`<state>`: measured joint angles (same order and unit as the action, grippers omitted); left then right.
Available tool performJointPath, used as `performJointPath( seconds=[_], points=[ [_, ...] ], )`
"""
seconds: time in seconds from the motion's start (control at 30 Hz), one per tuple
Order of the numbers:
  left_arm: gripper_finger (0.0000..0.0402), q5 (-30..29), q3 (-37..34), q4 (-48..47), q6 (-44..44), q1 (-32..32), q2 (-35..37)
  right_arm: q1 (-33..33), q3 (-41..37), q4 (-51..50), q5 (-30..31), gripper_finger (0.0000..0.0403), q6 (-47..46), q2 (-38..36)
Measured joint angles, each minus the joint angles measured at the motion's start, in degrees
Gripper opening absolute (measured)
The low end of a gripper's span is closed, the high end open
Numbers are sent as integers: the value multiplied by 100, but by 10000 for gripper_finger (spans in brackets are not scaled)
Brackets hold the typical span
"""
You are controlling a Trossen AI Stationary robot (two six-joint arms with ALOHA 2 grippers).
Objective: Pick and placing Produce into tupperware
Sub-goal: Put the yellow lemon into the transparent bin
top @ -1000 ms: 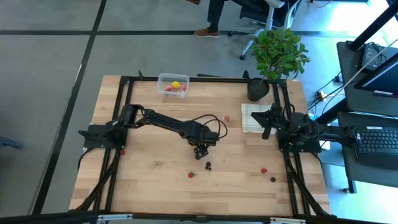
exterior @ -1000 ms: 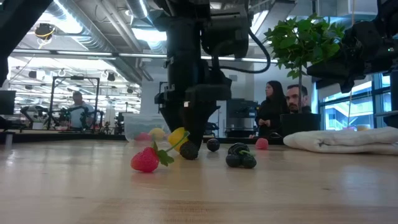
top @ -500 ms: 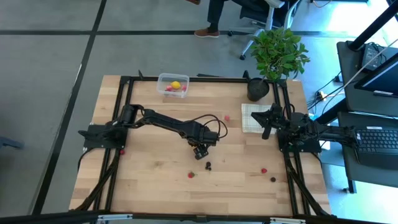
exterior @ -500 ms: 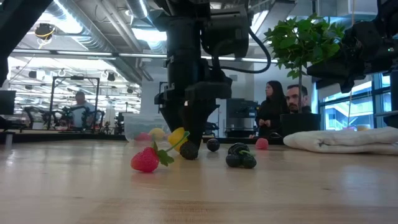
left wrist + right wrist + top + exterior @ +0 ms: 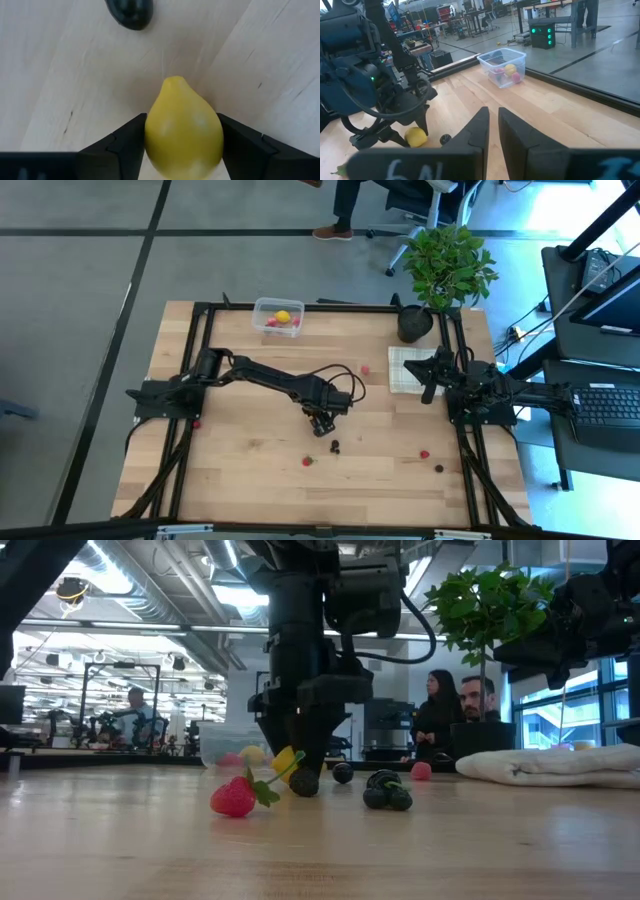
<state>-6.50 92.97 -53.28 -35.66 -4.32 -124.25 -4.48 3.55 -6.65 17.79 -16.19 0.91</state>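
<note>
Your wooden table (image 5: pixel 250 470) carries everything here. The left arm reaches out from its base at the table's left toward the middle, while the right arm waits at the right side, beside the white cloth (image 5: pixel 405 370) and the black plant pot (image 5: pixel 414 325) at the far right.

The clear tupperware (image 5: pixel 278 317) sits at the far edge, left of centre, well apart from both grippers. You can see a yellow piece and some red ones already inside it.

Your left gripper (image 5: pixel 321 423) is down at the table near the middle. In the left wrist view its fingers (image 5: pixel 122 147) press against both sides of a yellow lemon (image 5: pixel 183 127), so it is grasping that lemon, which rests on or just above the wood. The low view shows the same lemon (image 5: pixel 286 762) between the fingertips.

Your right gripper (image 5: pixel 491 131) is clenched, its two fingers nearly touching with nothing between them.

Small produce lies scattered on the near half of the table: a dark berry (image 5: pixel 130 12) just beside the lemon, a dark cluster (image 5: pixel 335 447) a little nearer, a strawberry (image 5: pixel 235 797) nearest the low camera, a red berry (image 5: pixel 424 453) and another dark berry (image 5: pixel 438 468) toward the near right. One more pink berry (image 5: pixel 365 369) lies just left of the cloth.
</note>
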Motion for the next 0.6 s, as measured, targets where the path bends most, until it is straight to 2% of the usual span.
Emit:
performJointPath(
  seconds=[0.13,0.37,0.6],
  points=[
    [202,-18,0,-2,2,19,0,-1,0,1,1,45,5,0],
    [211,-115,0,-15,11,31,0,-1,0,0,0,45,12,0],
    [200,-95,0,-136,13,128,13,-1,0,-1,-1,45,13,0]
  ],
)
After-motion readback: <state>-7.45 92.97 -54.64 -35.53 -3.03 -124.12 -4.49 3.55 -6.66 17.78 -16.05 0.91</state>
